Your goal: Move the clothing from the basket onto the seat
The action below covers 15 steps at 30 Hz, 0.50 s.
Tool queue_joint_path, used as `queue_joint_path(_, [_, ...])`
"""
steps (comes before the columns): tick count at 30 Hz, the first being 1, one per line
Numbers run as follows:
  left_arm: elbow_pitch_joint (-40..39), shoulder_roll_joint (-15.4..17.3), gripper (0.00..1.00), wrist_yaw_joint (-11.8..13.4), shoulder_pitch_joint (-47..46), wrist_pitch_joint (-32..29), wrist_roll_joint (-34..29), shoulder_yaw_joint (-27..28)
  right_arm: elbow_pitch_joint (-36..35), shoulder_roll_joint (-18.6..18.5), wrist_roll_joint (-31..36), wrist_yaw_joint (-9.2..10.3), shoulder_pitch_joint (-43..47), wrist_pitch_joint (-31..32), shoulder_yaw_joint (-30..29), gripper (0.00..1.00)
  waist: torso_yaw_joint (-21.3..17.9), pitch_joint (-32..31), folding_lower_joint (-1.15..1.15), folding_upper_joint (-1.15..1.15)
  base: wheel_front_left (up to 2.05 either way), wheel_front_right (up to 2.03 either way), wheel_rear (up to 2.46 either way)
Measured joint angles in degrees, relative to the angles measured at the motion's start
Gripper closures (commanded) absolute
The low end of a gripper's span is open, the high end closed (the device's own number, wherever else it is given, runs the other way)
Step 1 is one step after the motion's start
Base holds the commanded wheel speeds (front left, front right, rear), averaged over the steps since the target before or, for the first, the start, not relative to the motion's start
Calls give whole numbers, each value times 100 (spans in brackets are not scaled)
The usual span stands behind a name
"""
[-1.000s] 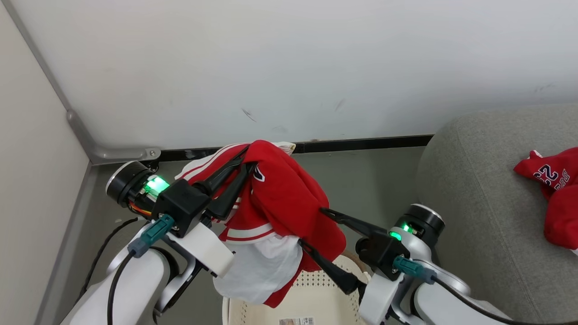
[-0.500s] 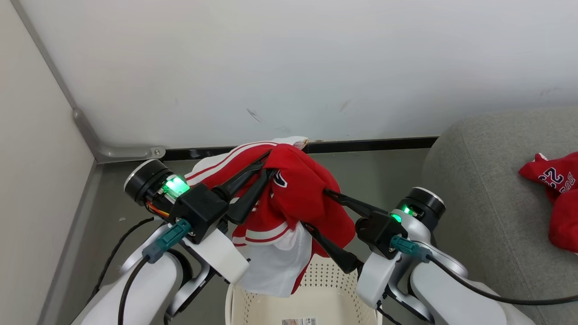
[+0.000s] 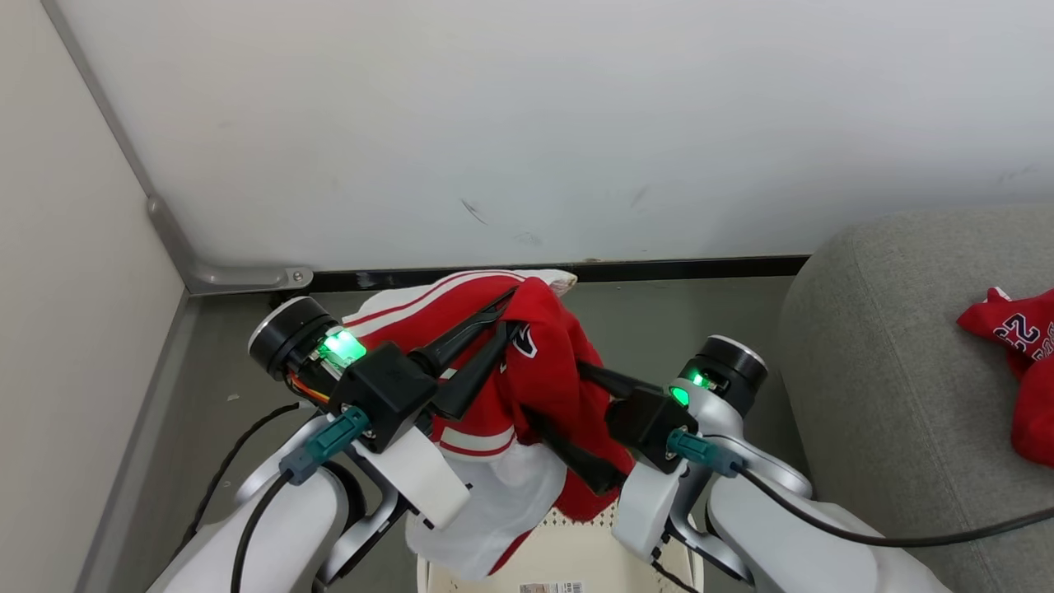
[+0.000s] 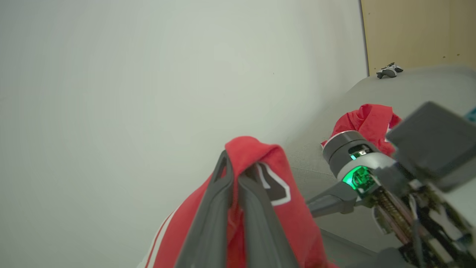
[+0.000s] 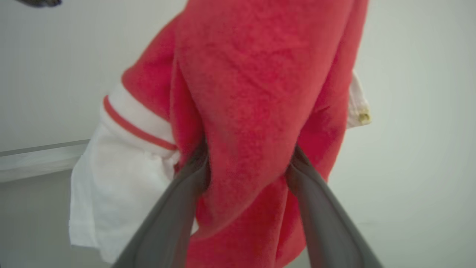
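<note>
- The left tool is clamped on the red garment. In the left wrist view, its fingers meet over a ridge of cloth near the dark lettering, so this pinch appears to carry the weight.
- The garment hangs clear of the basket, directly above it, with its white panel trailing down toward the rim. I judge it is held this high so the hem will not snag on the basket wall.
- The right tool reaches in from the other side. In its own view, the right tool has its fingers standing apart with a thick red fold between them, touching cloth on both sides. I cannot tell whether they are squeezing it.
- A second hold there would probably gather the loose bulk so it does not swing while being carried.
- The seat lies to the robot's right, well apart from the basket, with a second garment already lying on it.
- The basket bottom that shows is bare, so this may be the last piece, though part of the basket is hidden.
- Next, closing the right tool on the fold seems called for.
</note>
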State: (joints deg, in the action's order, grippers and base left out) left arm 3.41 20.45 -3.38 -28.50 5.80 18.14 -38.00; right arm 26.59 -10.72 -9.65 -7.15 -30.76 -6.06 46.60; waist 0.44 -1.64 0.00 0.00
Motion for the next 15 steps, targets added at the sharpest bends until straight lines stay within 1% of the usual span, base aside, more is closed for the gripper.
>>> queue_joint_path(1, [1, -4, 100, 0, 0, 0, 24, 1, 22, 15, -9, 1, -1, -5, 38, 75, 0, 1, 0, 0, 0, 0, 0])
queue_joint_path(2, [1, -12, 100, 0, 1, 0, 56, 2, 47, 27, -15, 1, -1, -19, 68, 100, 0, 2, 0, 0, 0, 0, 0])
queue_joint_path(7, [44, -43, 100, 0, 12, -27, 211, 47, 191, 30, -164, 1, -2, -75, 156, 100, -20, 16, 0, 0, 0, 0, 0])
queue_joint_path(15, [254, 29, 100, 0, 92, -69, 316, 100, 334, -8, -701, 1, 70, -158, 105, 100, -104, 40, 0, 0, 0, 0, 0])
